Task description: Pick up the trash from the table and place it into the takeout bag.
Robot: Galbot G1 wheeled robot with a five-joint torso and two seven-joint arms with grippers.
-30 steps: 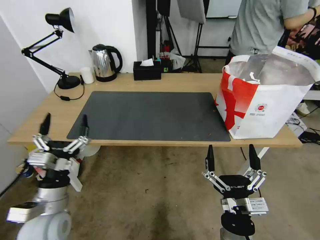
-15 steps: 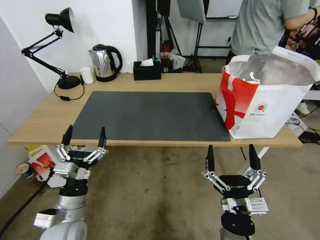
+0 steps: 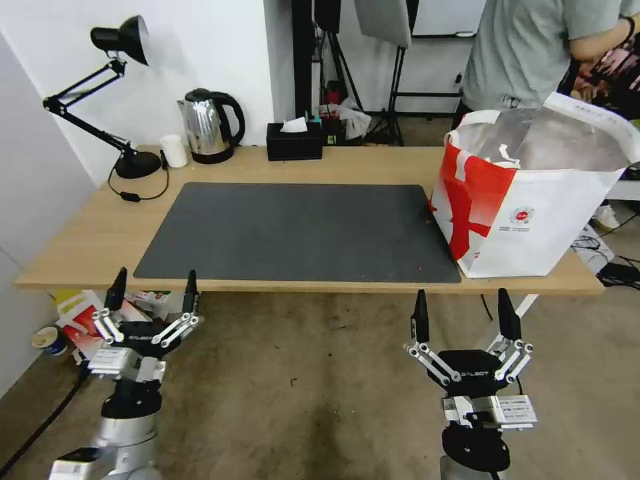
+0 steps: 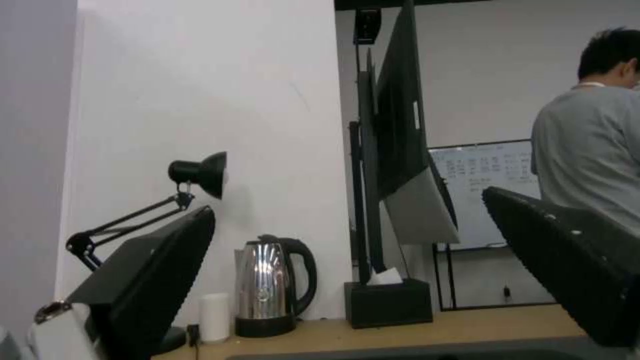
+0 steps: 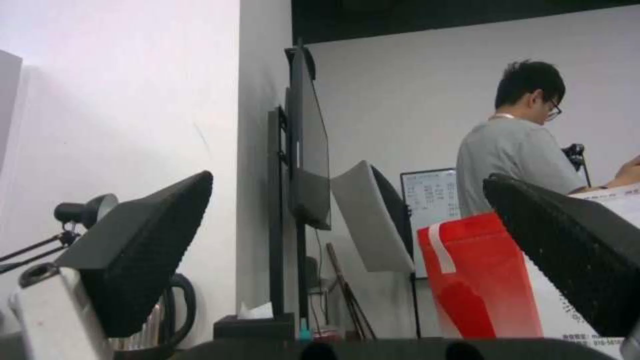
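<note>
The left tool (image 3: 154, 291) hangs below the near edge of the tabletop (image 3: 87, 240), out over the floor (image 3: 313, 387), its two dark fingers (image 3: 118, 288) spread wide and pointing up with nothing between them. The right tool (image 3: 463, 315) sits lower and farther right, also in front of the near edge, fingers parted and holding nothing. The mat (image 3: 300, 230) covers the middle of the tabletop, its front edge close to the tabletop's near edge, with a few small red scraps near its right side. The bag (image 3: 533, 207) stands upright at the right end, its base partly on the mat's right edge, mouth open to the foil lining. Along the far edge stand a lamp (image 3: 127, 100), a kettle (image 3: 207, 127) and a tissue box (image 3: 294, 140), well apart from both tools.
</note>
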